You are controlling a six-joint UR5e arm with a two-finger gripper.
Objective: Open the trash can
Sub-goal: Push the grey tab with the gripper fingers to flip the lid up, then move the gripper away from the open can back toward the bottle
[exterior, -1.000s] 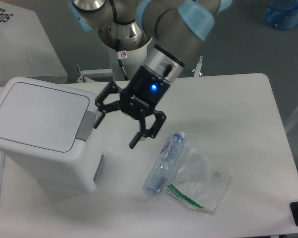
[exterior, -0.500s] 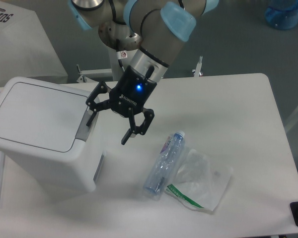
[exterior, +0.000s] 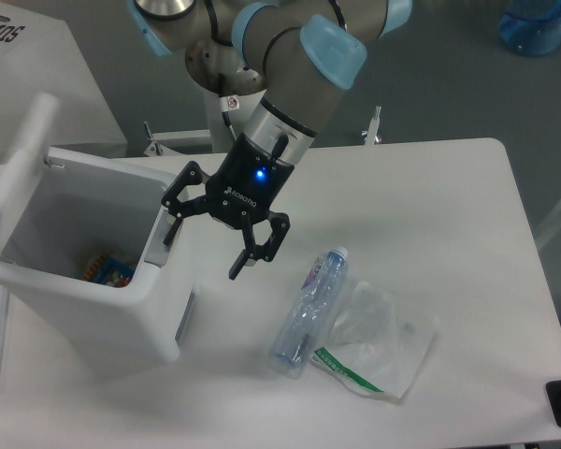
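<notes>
Trash can (exterior: 84, 290) sits on the left side of the white table (exterior: 449, 234), and it is big, white and boxy. Its lid (exterior: 23, 168) is up now, standing nearly straight at the far left edge of the bin. You can look right down inside, where something small and colorful (exterior: 107, 271) lies at the bottom, too small to name. So the main job looks done, because the bin is open. The robot's fingers (exterior: 206, 238) are spread wide apart and they hold nothing. One finger is right at the grey push tab (exterior: 157, 238) on the right rim of the bin, maybe touching it, but I cannot tell for sure. The other finger points down over the bare table. A little blue light glows on the black part above the fingers. What is left, I think, is only for the arm to pull away from the tab and see if the lid stays up by itself. A squashed plastic bottle (exterior: 309, 309) and a clear plastic bag (exterior: 379, 341) lie on the table to the right of the bin, close together, and nobody is touching them.
</notes>
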